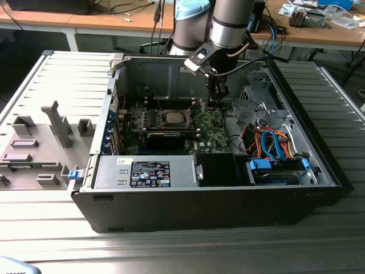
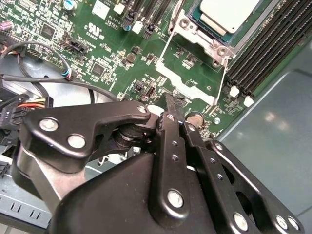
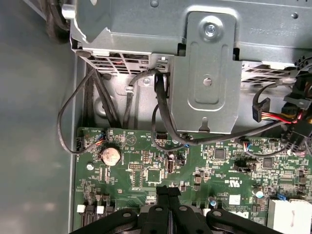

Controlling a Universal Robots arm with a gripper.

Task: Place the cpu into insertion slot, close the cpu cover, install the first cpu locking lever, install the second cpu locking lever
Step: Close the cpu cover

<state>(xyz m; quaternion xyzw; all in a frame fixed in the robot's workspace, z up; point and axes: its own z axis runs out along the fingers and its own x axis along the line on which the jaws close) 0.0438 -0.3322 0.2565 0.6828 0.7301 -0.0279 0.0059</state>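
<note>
Ribbed metal surface (image 1: 171, 251) carrying an opened computer case (image 1: 205, 211).
The case lies on its side mid-surface; grey holders (image 1: 57, 123) stand beside it, at the exterior view's left.

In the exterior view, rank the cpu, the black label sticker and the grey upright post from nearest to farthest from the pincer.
1. cpu: inside the case, just to the exterior view's left of the pincer.
2. black label sticker: inside the case, by its near wall.
3. grey upright post: outside the case, far to the exterior view's left.
</note>
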